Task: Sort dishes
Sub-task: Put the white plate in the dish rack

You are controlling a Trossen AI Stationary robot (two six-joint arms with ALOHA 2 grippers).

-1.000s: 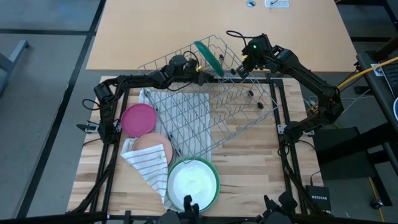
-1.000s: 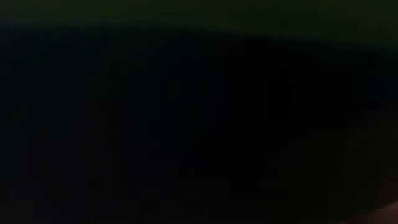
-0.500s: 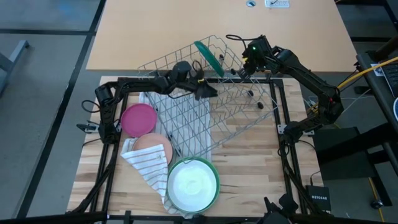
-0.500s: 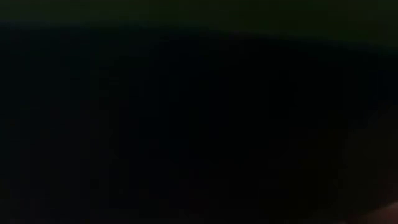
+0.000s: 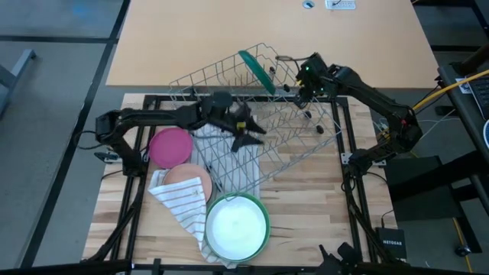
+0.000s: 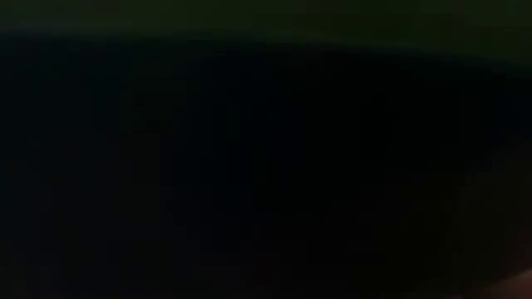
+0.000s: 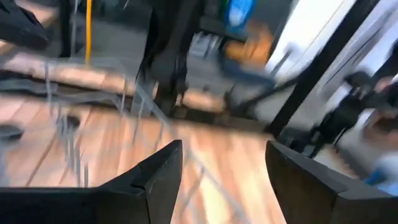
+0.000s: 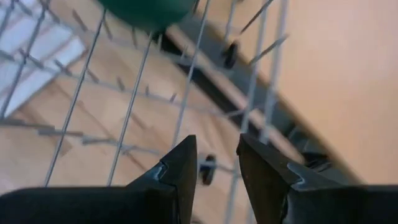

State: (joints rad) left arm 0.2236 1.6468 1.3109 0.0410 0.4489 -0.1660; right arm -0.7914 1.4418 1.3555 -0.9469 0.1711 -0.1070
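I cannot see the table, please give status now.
Left end effector open above wire rack. Right end effector open at rack's rim. Dark green plate racked; three dishes remain.

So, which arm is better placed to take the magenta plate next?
Probably the left: its open gripper hovers over the wire rack near the magenta plate, while the right gripper is at the rack's far edge.

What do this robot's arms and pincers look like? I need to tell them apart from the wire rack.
Both arms are black, jointed and slim. The left pincer ends in two dark, wedge-shaped fingers. The right pincer has two similar dark, pointed fingers. A small green light glows near the right arm's wrist, and thin dark cables run along it.
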